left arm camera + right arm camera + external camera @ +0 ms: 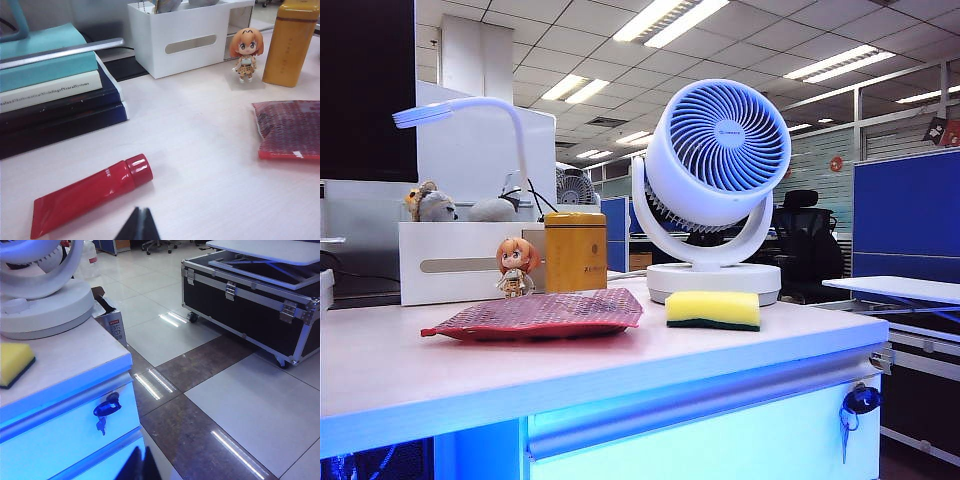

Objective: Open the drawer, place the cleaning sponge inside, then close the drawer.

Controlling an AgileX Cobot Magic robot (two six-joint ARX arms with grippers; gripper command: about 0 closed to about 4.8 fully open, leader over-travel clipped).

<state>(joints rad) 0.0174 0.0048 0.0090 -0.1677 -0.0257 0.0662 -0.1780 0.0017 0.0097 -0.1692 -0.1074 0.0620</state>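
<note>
While both grippers, left (pixel 139 225) and right (pixel 141 465), sit clenched empty, soft light yellow-green foam sponge (pixel 712 310) suits side pinch; drawer's rigid bar handle (pixel 705 405) needs hooking.

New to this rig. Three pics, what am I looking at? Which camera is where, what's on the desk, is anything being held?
It is a two-armed robot; each arm ends in a two-finger gripper with its own camera.

The exterior view is a fixed camera facing the desk. On it: a red mesh pouch, the cleaning sponge, a white fan, a yellow tin, a figurine and a white box. Below is the drawer, shut, keys in its lock.

The left wrist view looks across the desk: the left gripper shows as dark fingers pressed together, near a red tube and stacked books.

The right wrist view looks past the desk's end to the floor; the right gripper is shut too.

Neither holds anything.
</note>
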